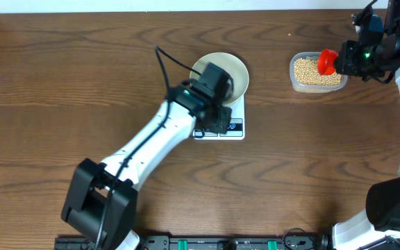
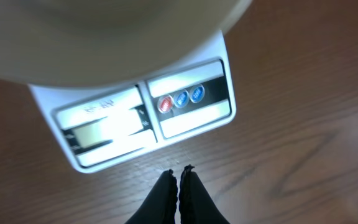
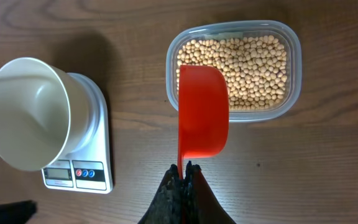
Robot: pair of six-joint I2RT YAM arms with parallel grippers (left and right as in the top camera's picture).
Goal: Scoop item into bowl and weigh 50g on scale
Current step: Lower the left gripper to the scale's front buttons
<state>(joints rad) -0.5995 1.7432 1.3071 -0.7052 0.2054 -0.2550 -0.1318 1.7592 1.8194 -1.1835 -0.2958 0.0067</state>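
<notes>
Wooden desk: right fingers pinch the red scoop handle, soybeans straight ahead beneath its cup; left fingers, pressed together, face the scale.

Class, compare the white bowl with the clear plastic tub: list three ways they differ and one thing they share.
The bowl is round and opaque white; the tub is rounded-rectangular and clear. The bowl is empty; the tub holds soybeans. The bowl sits on the scale; the tub rests directly on the table. Both are open-topped containers with no lid.
</notes>
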